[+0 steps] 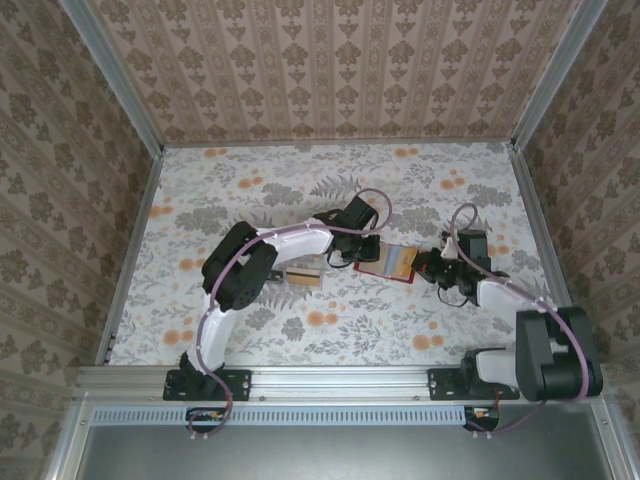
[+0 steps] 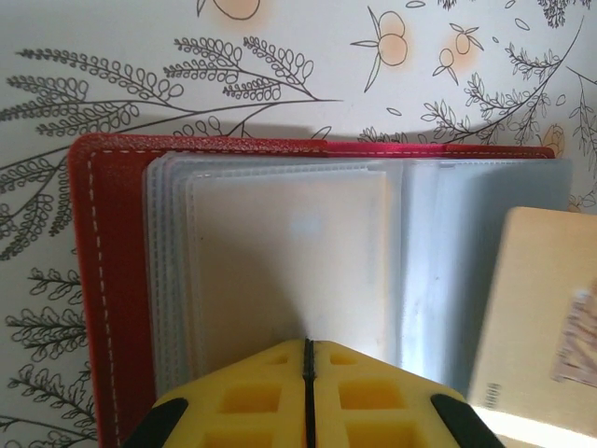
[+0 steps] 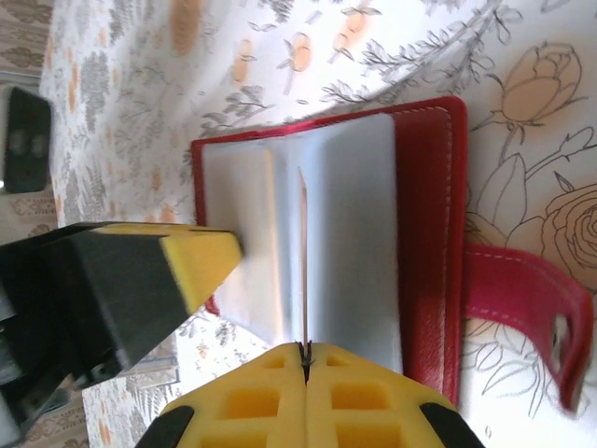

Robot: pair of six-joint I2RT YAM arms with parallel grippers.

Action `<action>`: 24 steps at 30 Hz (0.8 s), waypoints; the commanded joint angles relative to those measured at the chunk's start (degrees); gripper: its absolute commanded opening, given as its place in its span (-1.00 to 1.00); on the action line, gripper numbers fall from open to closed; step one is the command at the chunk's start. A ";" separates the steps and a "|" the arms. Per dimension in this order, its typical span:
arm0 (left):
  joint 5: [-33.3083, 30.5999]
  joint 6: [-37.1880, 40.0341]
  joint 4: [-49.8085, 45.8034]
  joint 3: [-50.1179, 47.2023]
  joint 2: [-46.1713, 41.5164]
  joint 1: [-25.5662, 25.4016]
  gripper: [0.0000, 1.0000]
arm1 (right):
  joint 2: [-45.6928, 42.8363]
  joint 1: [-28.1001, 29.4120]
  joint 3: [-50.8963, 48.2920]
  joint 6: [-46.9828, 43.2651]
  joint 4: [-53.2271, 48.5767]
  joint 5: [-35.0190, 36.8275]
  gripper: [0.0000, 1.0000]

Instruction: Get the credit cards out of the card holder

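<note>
Now the right gripper (image 3: 304, 353) is clamped on a beige card (image 2: 546, 308) sticking out of the open red card holder (image 3: 427, 233). The left gripper (image 2: 308, 347), closed, presses on its clear sleeves (image 2: 280, 252). A second card (image 1: 305, 277) lies apart to the holder's left.

The red leather card holder (image 2: 112, 280) has white stitching; the thin flat card (image 2: 532, 308) seems beige; the tabletop (image 2: 93, 56) shows grey leaves, orange fruit.

The card holder (image 2: 110, 280) looks like grainy red leather with white stitching. Its sleeves (image 2: 280, 252) are frosted plastic. The card (image 2: 541, 308) is smooth and beige.
</note>
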 commanded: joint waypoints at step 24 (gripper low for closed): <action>-30.60 -2.08 -14.07 -31.17 -65.90 8.94 1.00 | 7.98 36.00 40.72 -30.21 -33.68 21.84 -1.00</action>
